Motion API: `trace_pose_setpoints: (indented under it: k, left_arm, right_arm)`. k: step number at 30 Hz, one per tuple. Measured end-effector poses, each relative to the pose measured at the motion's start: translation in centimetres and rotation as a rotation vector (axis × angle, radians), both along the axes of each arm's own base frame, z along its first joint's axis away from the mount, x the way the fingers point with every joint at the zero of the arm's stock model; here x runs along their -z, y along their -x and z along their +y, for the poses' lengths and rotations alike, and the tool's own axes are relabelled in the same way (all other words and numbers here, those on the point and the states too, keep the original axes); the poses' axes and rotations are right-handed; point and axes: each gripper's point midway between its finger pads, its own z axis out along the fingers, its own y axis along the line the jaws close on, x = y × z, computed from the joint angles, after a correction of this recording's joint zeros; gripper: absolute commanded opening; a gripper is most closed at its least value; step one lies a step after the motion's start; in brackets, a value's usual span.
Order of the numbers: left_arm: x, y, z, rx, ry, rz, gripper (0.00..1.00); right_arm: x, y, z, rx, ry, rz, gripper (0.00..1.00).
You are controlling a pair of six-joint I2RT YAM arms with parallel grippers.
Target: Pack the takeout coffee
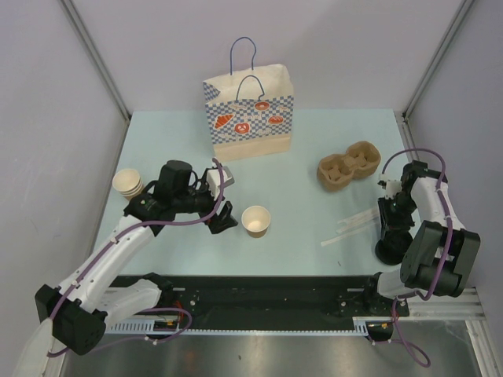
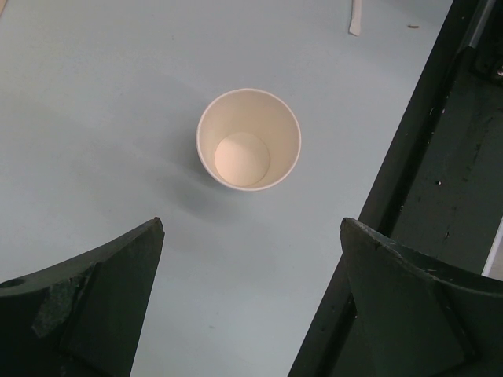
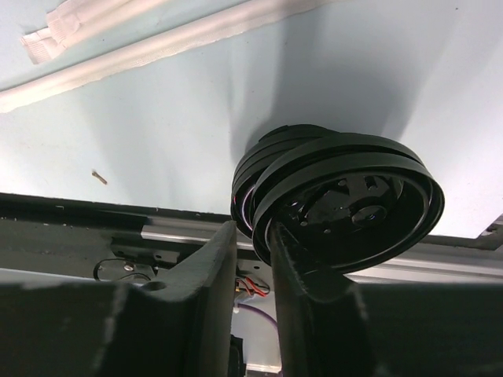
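No lidded takeout coffee is in view. One lidless paper cup (image 1: pixel 256 220) (image 2: pixel 248 139) stands upright and empty near the table's front middle. My left gripper (image 1: pixel 227 196) (image 2: pixel 251 224) hovers just left of it, jaws wide open with nothing between them. At the front right, my right gripper (image 1: pixel 391 232) (image 3: pixel 253 229) points down onto a small stack of black lids (image 1: pixel 391 251) (image 3: pixel 338 200). Its fingers are pinched on the stack's rim, one outside it and one inside the nearest lid.
A patterned paper bag (image 1: pixel 250 110) stands open at the back middle. A stack of lidless cups (image 1: pixel 128 182) lies at the left. A cardboard cup carrier (image 1: pixel 349 165) sits at the right, with paper-wrapped straws (image 1: pixel 350 228) (image 3: pixel 157 39) in front of it. A black rail (image 2: pixel 440 196) runs along the near edge.
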Motion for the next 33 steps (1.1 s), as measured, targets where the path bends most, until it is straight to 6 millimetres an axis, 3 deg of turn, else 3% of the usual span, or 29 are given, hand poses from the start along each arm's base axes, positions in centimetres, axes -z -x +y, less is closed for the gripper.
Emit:
trace_pose_setpoints:
  k: [5, 9, 21, 27, 33]
  left_arm:
    - [0.1, 0.0, 0.0, 0.0, -0.001, 0.001, 0.99]
    - [0.3, 0.0, 0.0, 0.0, -0.004, 0.007, 0.99]
    - [1.0, -0.1, -0.1, 0.0, -0.016, 0.03, 0.99]
    - [1.7, -0.3, -0.3, 0.002, -0.026, 0.057, 0.99]
    - [1.4, -0.9, -3.0, 0.038, 0.055, 0.163, 0.92]
  right_arm:
    - [0.1, 0.1, 0.0, 0.007, 0.003, 0.004, 0.17]
    - [0.1, 0.2, 0.0, 0.012, 0.006, 0.009, 0.0]
    - [-2.2, 2.0, -0.8, 0.019, 0.027, -0.061, 0.0]
    - [-3.4, 3.1, 0.1, -0.031, -0.01, -0.106, 0.0]
    - [-3.7, 3.2, 1.6, -0.051, -0.101, -0.124, 0.0]
